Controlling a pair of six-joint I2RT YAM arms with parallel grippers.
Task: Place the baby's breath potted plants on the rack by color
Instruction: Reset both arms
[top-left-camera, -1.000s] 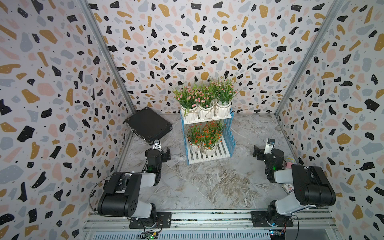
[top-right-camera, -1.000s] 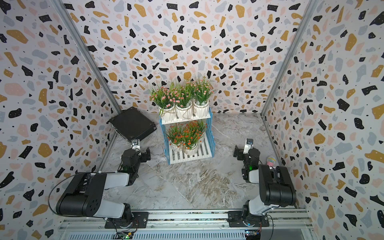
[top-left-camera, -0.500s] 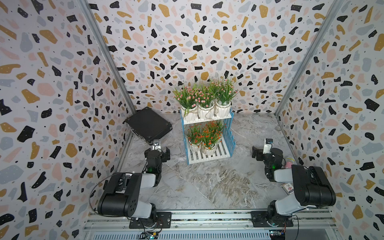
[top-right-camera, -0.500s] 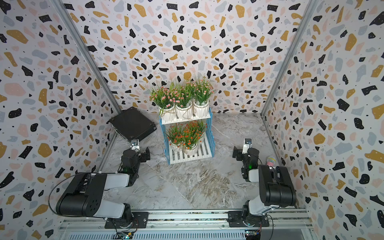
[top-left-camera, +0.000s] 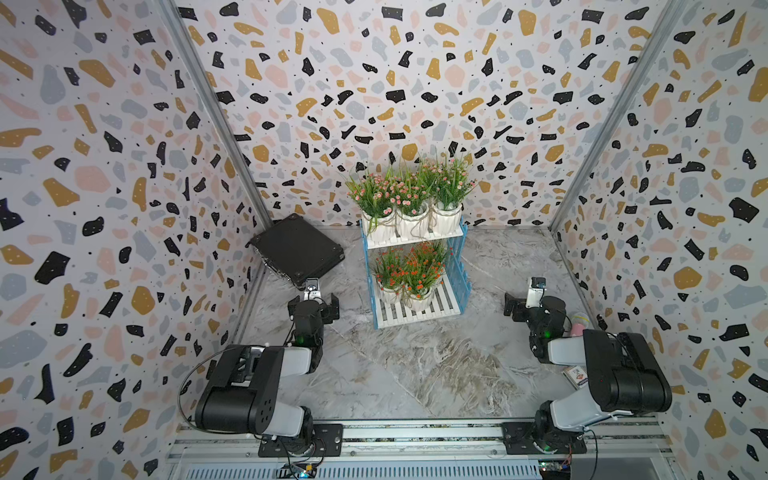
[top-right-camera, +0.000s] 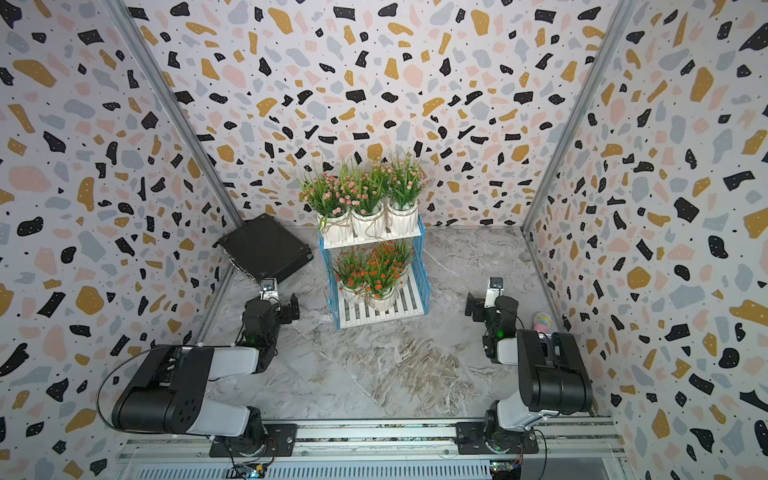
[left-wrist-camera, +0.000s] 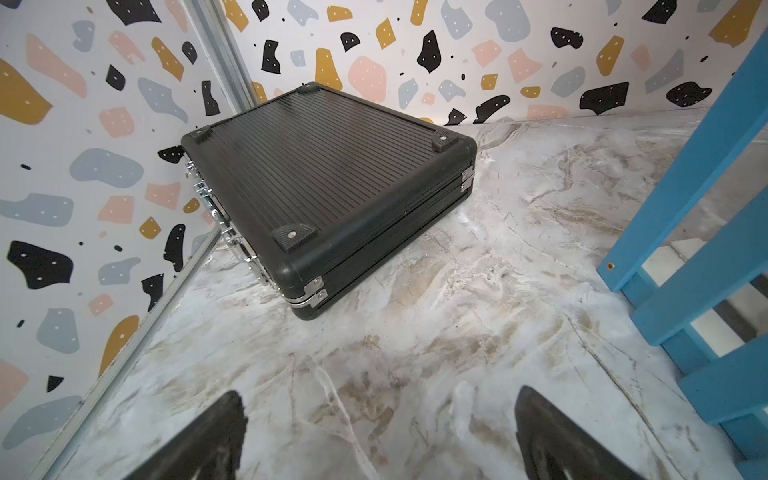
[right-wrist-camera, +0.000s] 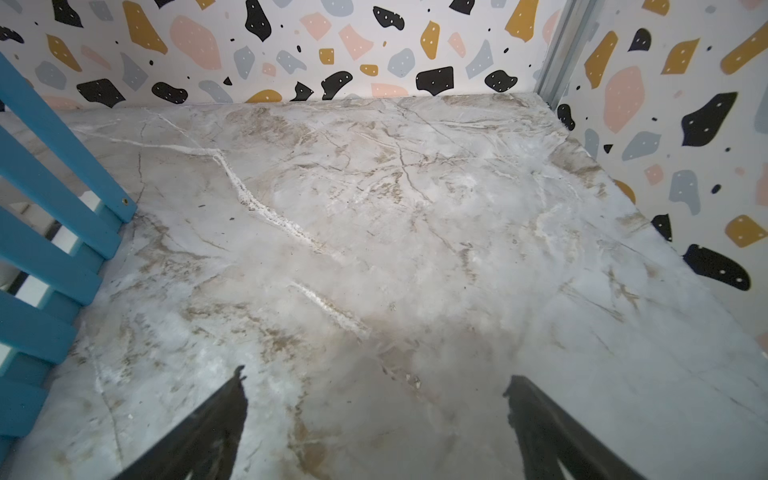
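Ahead of the left gripper (top-left-camera: 313, 303) and off to its right, the rack (top-left-camera: 457, 270) is found standing upright on the marbled table (top-left-camera: 415, 365). The same rack is placed ahead of the right gripper (top-left-camera: 536, 307) and off to its left, so it lies between the two tools and well apart from each.

Three pink-flowered plants (top-left-camera: 409, 195) are seen side by side on the upper tier, their white pots close together. On the lower tier, nearer the grippers, the orange-red plants (top-left-camera: 411, 270) are clustered. Two pots are plainly seen there, and a third is largely masked by foliage.

Left gripper: the jaws are spread wide and nothing is held. In the left wrist view only bare table is shown between the fingertips (left-wrist-camera: 216, 436). A black case (left-wrist-camera: 324, 178) is noted directly ahead of this gripper, lying in the corner, apart from the rack.

Right gripper: it is likewise fully released, with nothing grasped. Bare table is shown between its fingertips (right-wrist-camera: 220, 424).

Both tools are held low. Neither is in contact with the table.

A small pinkish object (top-left-camera: 579, 326) is noted behind the right gripper, to its right. It is too small to be identified.
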